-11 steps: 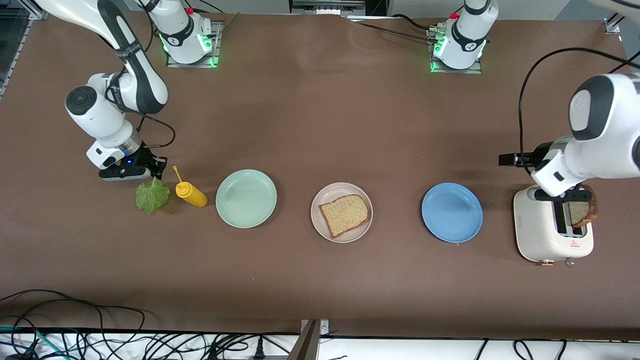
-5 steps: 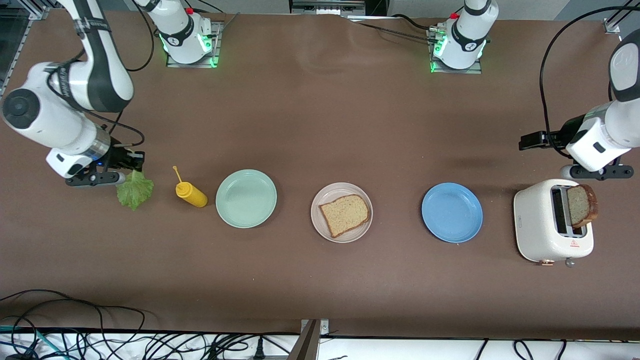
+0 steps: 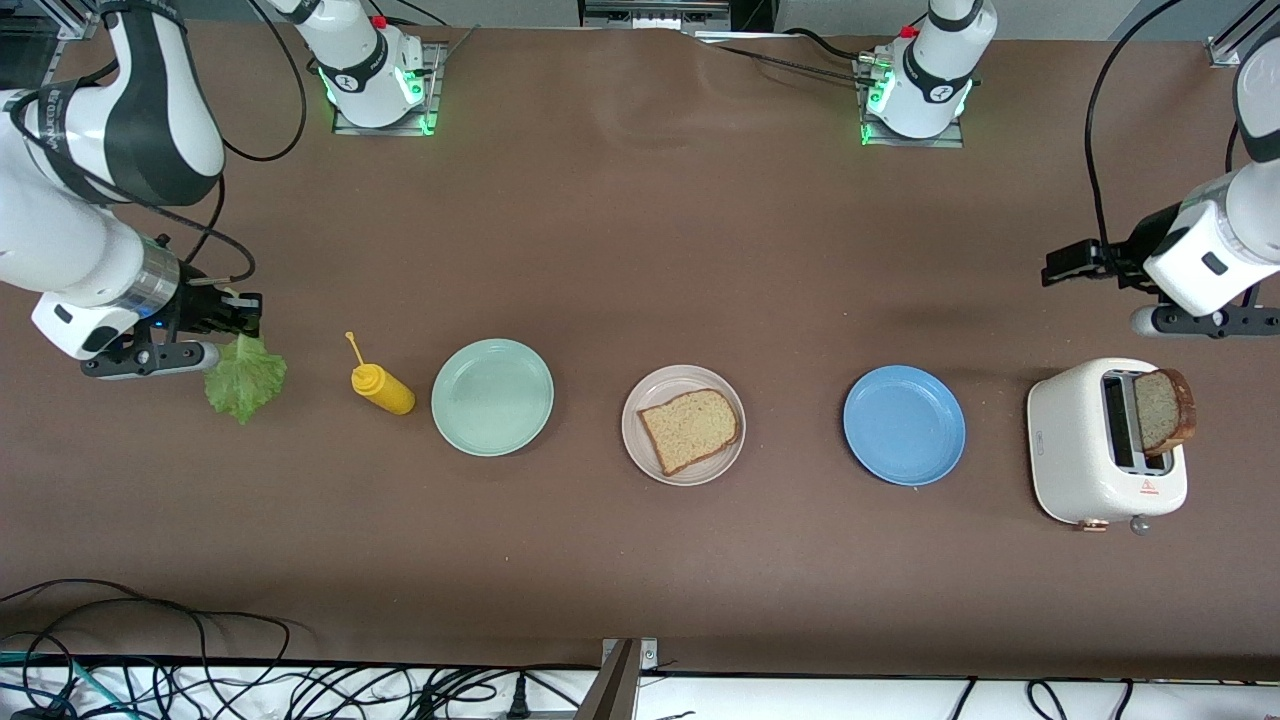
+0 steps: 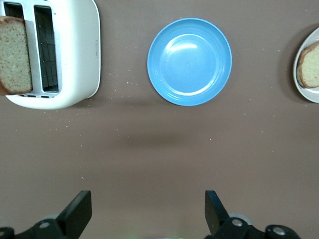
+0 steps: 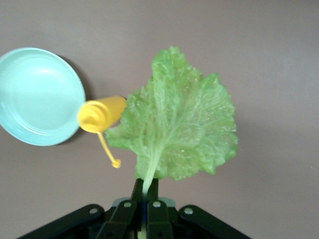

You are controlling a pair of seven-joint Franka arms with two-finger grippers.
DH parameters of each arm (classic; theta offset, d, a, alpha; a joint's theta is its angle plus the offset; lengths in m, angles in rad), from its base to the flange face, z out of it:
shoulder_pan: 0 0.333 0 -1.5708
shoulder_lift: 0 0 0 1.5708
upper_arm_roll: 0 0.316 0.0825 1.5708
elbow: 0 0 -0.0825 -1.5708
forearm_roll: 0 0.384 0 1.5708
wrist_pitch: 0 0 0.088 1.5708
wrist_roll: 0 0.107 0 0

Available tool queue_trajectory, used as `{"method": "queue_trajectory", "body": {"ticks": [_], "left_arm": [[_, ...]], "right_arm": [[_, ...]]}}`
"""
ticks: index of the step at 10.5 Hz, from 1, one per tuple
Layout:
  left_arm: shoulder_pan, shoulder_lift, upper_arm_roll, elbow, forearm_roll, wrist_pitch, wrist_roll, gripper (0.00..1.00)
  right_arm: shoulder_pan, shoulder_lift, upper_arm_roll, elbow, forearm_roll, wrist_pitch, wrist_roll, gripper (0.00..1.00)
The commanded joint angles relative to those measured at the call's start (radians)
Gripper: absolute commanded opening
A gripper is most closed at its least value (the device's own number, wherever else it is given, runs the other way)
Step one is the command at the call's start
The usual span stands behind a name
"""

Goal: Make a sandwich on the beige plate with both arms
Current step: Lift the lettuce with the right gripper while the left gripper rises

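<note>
The beige plate (image 3: 683,425) sits mid-table with one brown bread slice (image 3: 690,429) on it; it shows at the edge of the left wrist view (image 4: 305,74). A second bread slice (image 3: 1163,409) stands in the white toaster (image 3: 1080,445), also in the left wrist view (image 4: 15,56). My right gripper (image 3: 238,325) is shut on the stem of the green lettuce leaf (image 3: 244,378) and holds it in the air at the right arm's end; the leaf (image 5: 179,129) hangs from the gripper (image 5: 145,189). My left gripper (image 3: 1200,322) is open and empty above the table beside the toaster (image 4: 147,211).
A yellow mustard bottle (image 3: 380,386) lies beside the mint-green plate (image 3: 492,397). The blue plate (image 3: 904,425) is between the beige plate and the toaster. Cables run along the table's near edge.
My right gripper lifted the lettuce off the table and carried it away from the mustard bottle. My left gripper rose off the toaster and the bread slice, open.
</note>
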Motion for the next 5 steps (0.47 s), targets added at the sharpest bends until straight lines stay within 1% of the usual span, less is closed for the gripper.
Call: {"method": "queue_trajectory", "body": {"ticks": [1,3,5], "left_arm": [[-0.008,-0.015,-0.005,0.091,0.033,-0.08,0.004,1.0],[-0.011,-0.009,-0.003,0.128,0.033,-0.082,0.0,1.0],[-0.009,-0.004,-0.003,0.138,0.024,-0.08,-0.005,1.0]], "right_arm": [[0.08,0.049,-0.002,0.101,0.005,-0.053,0.16,0.0],[0.166,0.081,-0.002,0.147,0.007,-0.064,0.367,0.0],[0.249,0.128,-0.002,0.194,0.007,-0.063,0.58,0.0]]}}
